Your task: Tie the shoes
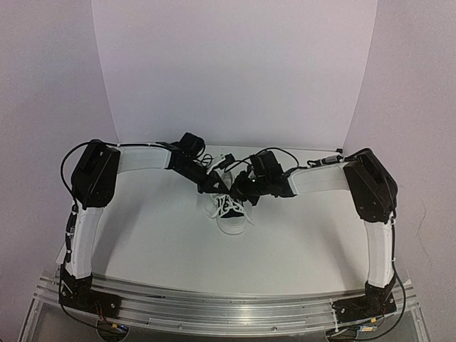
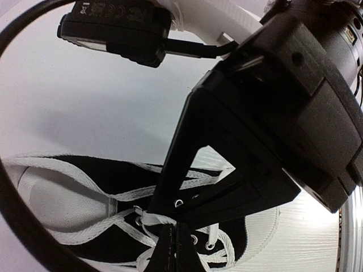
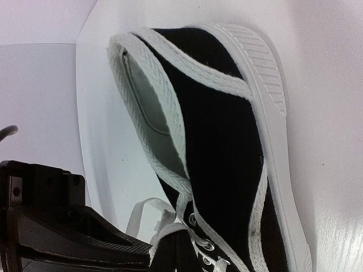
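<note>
sneaker (image 1: 230,214): black canvas, white toe cap; sits mid table (image 1: 164,239), toe toward near edge.
laces (image 2: 143,219): white, run thru sneaker's eyelets.
L gripper (image 1: 215,187): jaws closed, tip over sneaker's lacing, from its left; lace grip can't tell.
R gripper (image 1: 241,192): jaws closed, tip at sneaker's lacing from right, just beside L tip; hold unclear.

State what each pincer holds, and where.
Both shut at the sneaker laces: left pincer and right pincer each seem to pinch a lace near the eyelets.

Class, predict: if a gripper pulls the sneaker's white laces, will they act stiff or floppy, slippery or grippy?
Probably floppy: the laces curve loosely over the sneaker. Their flat weave likely resists slipping. The small sneaker might slide.
</note>
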Controlling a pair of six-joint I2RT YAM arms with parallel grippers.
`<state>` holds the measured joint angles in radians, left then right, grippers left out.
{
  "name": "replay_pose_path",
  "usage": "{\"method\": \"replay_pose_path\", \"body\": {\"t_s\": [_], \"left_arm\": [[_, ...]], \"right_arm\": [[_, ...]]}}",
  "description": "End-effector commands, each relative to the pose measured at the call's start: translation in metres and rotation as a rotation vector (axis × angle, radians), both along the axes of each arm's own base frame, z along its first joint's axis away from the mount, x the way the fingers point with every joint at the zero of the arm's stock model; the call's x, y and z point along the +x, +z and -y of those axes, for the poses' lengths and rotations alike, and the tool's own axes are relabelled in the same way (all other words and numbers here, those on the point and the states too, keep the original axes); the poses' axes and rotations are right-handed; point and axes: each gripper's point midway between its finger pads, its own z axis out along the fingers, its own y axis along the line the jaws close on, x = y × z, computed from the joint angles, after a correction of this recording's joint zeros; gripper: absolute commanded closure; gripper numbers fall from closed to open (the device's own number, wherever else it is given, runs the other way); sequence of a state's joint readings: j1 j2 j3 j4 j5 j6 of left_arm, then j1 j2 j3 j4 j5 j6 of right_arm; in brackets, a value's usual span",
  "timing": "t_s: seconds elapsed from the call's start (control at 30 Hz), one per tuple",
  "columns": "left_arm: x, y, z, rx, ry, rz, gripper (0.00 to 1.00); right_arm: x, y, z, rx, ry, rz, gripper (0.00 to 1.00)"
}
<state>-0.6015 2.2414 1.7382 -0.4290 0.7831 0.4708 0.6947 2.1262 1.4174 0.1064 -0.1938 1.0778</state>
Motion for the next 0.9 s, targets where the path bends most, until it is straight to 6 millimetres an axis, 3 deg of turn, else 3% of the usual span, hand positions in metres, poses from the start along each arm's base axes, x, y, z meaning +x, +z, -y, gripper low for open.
{"method": "replay_pose_path", "body": {"t_s": [0.0,0.2,0.27,0.4,0.53,0.63,0.7,0.8,0.87], "left_arm": [[-0.011,0.033,0.0,-0.048,-0.024,-0.001,1.0],[-0.007,0.023,0.004,-0.046,-0.021,-0.032,0.99],[-0.005,0.021,0.004,-0.049,-0.022,-0.05,0.92],[0.005,0.026,-0.001,-0.071,-0.01,-0.075,0.69],[0.012,0.044,-0.009,-0.094,-0.045,-0.012,0.6],[0.014,0.06,-0.014,-0.122,-0.085,0.024,0.62],[0.029,0.06,-0.017,-0.112,-0.055,0.066,0.68],[0.059,0.038,-0.018,-0.025,0.026,0.142,0.79],[0.071,0.02,-0.019,0.028,0.04,0.164,0.81]], "right_arm": [[0.025,0.023,0.002,0.054,-0.069,0.101,1.0],[0.027,0.003,-0.001,0.056,-0.071,0.078,1.0],[0.029,-0.009,0.0,0.047,-0.078,0.072,1.0],[0.03,-0.027,0.0,0.039,-0.063,0.059,1.0],[0.031,-0.027,0.0,0.035,-0.061,0.066,1.0],[0.031,-0.024,0.004,0.024,-0.073,0.08,1.0],[0.031,-0.022,0.004,0.023,-0.071,0.085,1.0],[0.03,-0.021,0.003,0.031,-0.071,0.075,1.0],[0.028,-0.02,0.004,0.031,-0.072,0.066,1.0]]}}
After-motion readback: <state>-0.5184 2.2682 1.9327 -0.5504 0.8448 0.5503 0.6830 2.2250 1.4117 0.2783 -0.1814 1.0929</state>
